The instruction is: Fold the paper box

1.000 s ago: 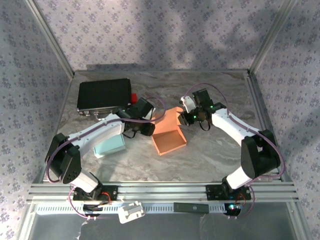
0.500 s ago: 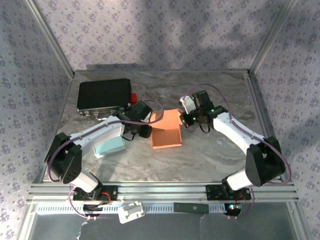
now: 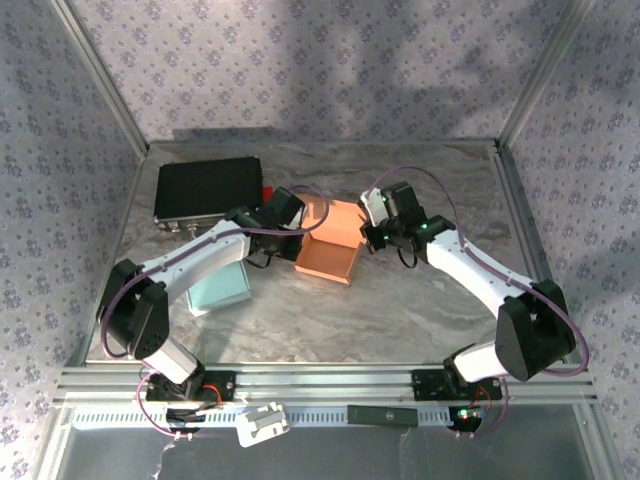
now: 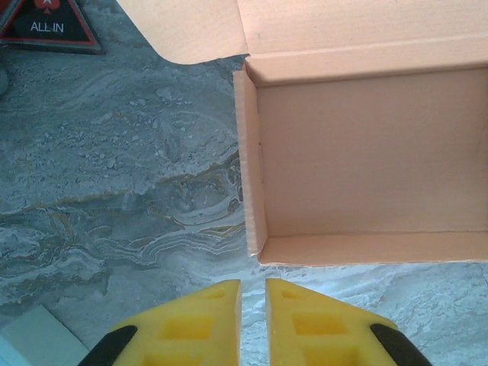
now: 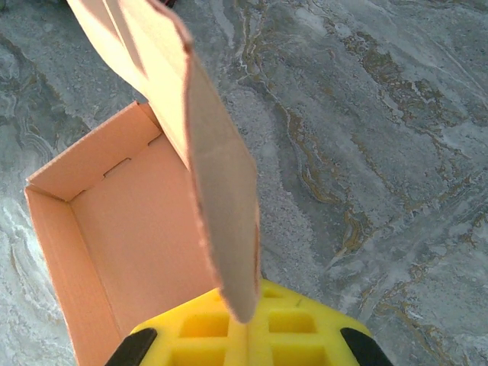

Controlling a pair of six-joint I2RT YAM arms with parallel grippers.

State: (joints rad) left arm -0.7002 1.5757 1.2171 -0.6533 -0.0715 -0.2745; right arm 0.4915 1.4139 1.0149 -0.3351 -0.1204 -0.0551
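- The paper box [image 3: 330, 258] sits on the bench [image 3: 420, 310] just off the near-right corner of the black case [image 3: 208, 190]. Its orange tray faces up and its lid flap [image 3: 342, 218] is raised.
- The right hand [image 3: 370, 232] is on the side of the box away from the black case.
- The right wrist view has that hand [image 5: 245, 309] grasping the flap [image 5: 206, 152], with the card's edge running down between the 2 yellow fingers.
- The left hand [image 3: 293, 232] sits between the black case and the box, just short of the tray and not touching it.
- From its own wrist, the left hand [image 4: 253, 288] is clenched on nothing: the 2 fingers are drawn almost together, with a thin slit between them.
- This is the relation that counts: the tray [image 4: 366, 152] lies straight ahead of the left hand, with its long axis crosswise to the fingers.
- The hand's midline meets the tray's left wall, near its corner, not the middle of the near long wall.
- The flap hinges on the long wall opposite the left hand.
- So the right hand is the nearer 1 to the work, since it already has the lid.
- My read is that the flap comes over the tray next, swinging toward the near side.
- The left hand looks placed to brace the near wall.
- Light card like this could skid on the marbled bench if nothing steadies it.
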